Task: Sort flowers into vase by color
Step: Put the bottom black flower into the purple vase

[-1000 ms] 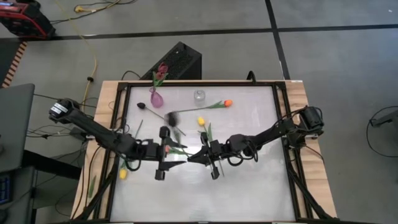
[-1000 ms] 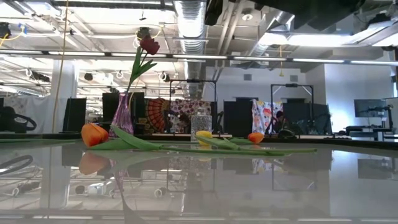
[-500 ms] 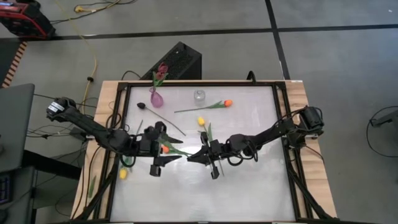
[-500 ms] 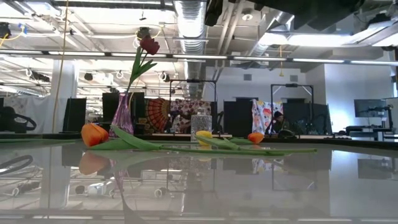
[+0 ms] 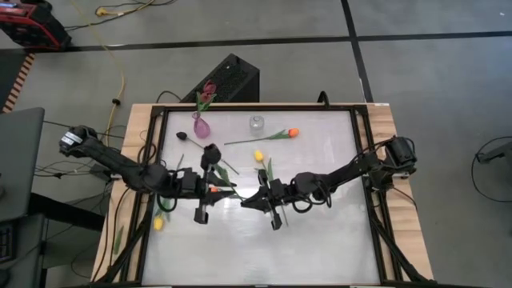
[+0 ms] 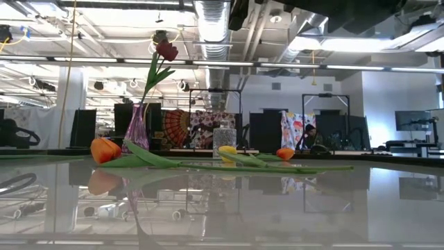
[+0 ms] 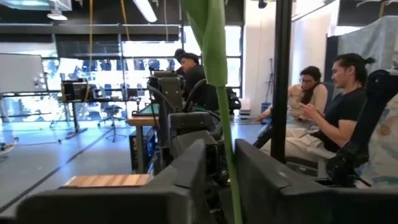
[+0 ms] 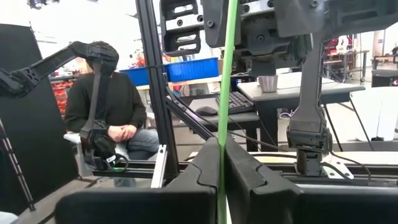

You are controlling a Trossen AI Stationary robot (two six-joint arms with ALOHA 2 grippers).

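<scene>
A dark-headed tulip (image 5: 212,190) with a green stem spans the gap between my two grippers at the table's middle. My right gripper (image 5: 254,199) is shut on its stem. My left gripper (image 5: 218,192) is at the head end. There the stem (image 7: 227,155) and a leaf pass between its fingers (image 7: 193,168), which stand narrowly apart, with a dark slit beside the stem. A maroon tulip (image 5: 209,92) stands in the purple vase (image 5: 201,126). A clear vase (image 5: 256,123) stands to the right of the purple vase. Neither gripper shows in the low view. My right gripper pinches the thin green stem (image 8: 222,124) between its two fingers (image 8: 199,168), at the end away from the head. The fingers point level toward the table's left. The stem runs on from the fingertips toward my left gripper.
Lying on the table are an orange tulip (image 5: 293,132) at the far middle, a yellow tulip (image 5: 258,155) and a dark-headed one (image 5: 182,136). Another yellow tulip (image 5: 158,224) lies at the left frame. People sit beyond the table.
My left gripper has shifted slightly around the tulip's head end, first toward the table's left edge, then back toward my right gripper. The tulip and my right gripper have stayed where they were.
</scene>
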